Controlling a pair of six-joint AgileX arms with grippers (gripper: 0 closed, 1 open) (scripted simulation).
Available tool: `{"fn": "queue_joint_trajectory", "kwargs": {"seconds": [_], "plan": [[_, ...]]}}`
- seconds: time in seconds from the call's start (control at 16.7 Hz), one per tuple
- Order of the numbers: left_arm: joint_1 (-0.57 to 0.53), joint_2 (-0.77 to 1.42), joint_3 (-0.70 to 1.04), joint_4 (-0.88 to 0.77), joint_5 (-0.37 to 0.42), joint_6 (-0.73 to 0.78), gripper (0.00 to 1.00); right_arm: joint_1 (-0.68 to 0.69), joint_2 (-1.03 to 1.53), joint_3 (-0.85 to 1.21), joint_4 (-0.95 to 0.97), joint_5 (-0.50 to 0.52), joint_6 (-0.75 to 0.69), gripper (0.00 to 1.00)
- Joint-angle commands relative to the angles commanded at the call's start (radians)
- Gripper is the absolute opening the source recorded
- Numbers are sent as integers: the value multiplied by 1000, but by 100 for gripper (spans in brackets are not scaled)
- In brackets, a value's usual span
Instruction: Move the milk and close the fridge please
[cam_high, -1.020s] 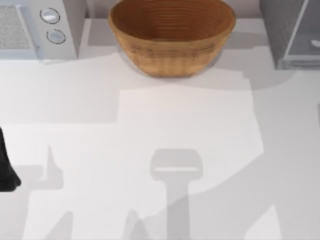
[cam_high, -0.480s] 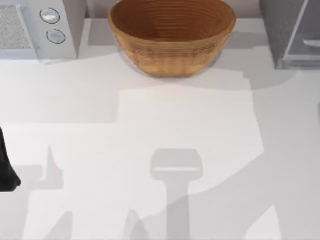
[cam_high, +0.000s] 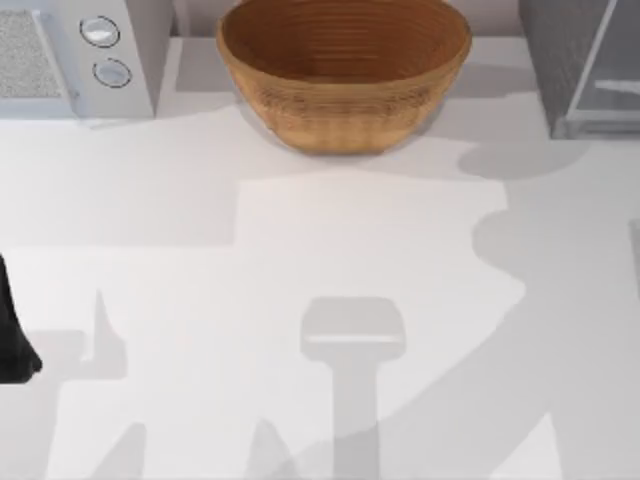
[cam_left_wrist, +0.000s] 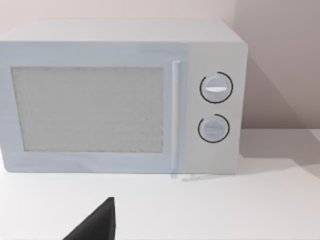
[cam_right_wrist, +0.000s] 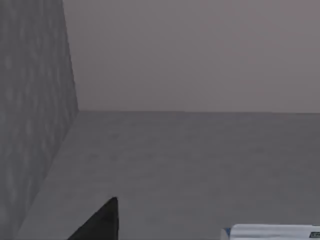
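The fridge (cam_high: 575, 60) stands at the table's back right, with a speckled dark-grey side and a lighter grey panel. The right wrist view looks into a grey compartment with a speckled wall (cam_right_wrist: 30, 125) and a flat grey floor. The milk (cam_right_wrist: 272, 232), white with a blue edge, lies there, cut off by the picture's edge. A black tip of my right gripper (cam_right_wrist: 100, 225) is beside it, apart from it. My left arm (cam_high: 15, 330) is parked at the table's left edge. A black tip of my left gripper (cam_left_wrist: 95, 227) faces the white appliance.
A white appliance with two round knobs (cam_high: 95, 55) stands at the back left and shows up close in the left wrist view (cam_left_wrist: 120, 100). A large wicker bowl (cam_high: 345, 70) sits at the back centre. The white tabletop (cam_high: 330, 250) carries broad shadows.
The shadow on the table's right side has changed shape and bulged out to the left higher up. The pale shape in the fridge's panel has shrunk to a thin line. My left arm has not moved.
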Motion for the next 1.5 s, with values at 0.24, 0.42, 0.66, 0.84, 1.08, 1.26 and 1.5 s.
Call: {"fn": "queue_joint_trajectory", "kwargs": {"seconds": [0.24, 0.42, 0.66, 0.84, 1.08, 1.26, 1.5], "plan": [[0, 0, 0, 0, 0, 0, 100, 36, -249, -189, -133, 19, -19, 100], [0, 0, 0, 0, 0, 0, 100, 67, -458, -325, -242, 38, -35, 100], [0, 0, 0, 0, 0, 0, 100, 97, -849, -510, -376, 68, -43, 100], [0, 0, 0, 0, 0, 0, 100, 113, -1221, -641, -477, 96, -38, 100], [0, 0, 0, 0, 0, 0, 100, 133, -1677, -841, -619, 140, -24, 100], [0, 0, 0, 0, 0, 0, 100, 151, -1919, -988, -719, 172, -11, 100], [0, 0, 0, 0, 0, 0, 100, 180, -2099, -1125, -822, 202, 1, 100]]}}
